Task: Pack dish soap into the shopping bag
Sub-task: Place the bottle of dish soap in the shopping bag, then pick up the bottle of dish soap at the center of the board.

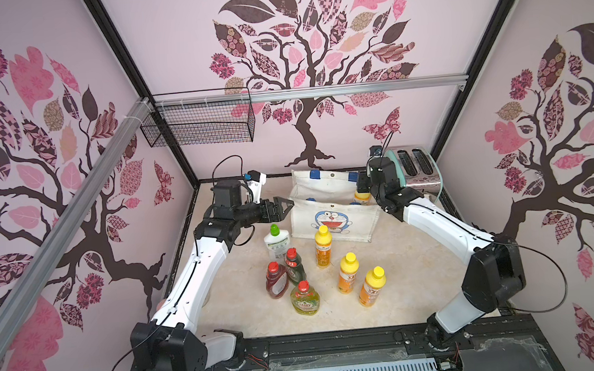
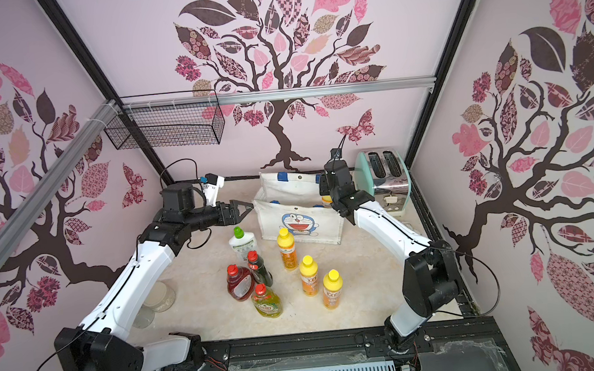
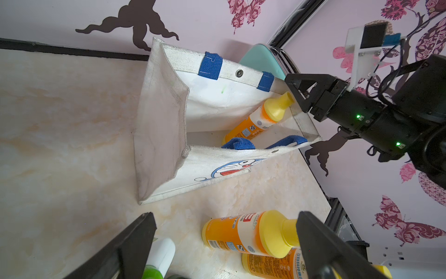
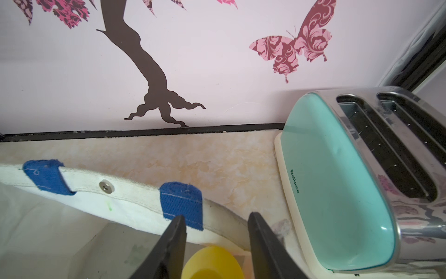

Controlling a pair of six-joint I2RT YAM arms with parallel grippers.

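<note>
Right pincer point(image 4: 216, 217) hangs released over the bagged orange bottle point(image 3: 253, 120) — probably light, stiff, slick — grip its neck; left pincer point(image 1: 287, 210) gapes empty.

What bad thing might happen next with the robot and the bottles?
The orange bottle leans in the shopping bag, its cap right by the open right gripper; pulling away might snag the cap or the soft rim. The open left gripper hangs near the white bottle; a low move might knock it into the dark green bottle beside it.
</note>
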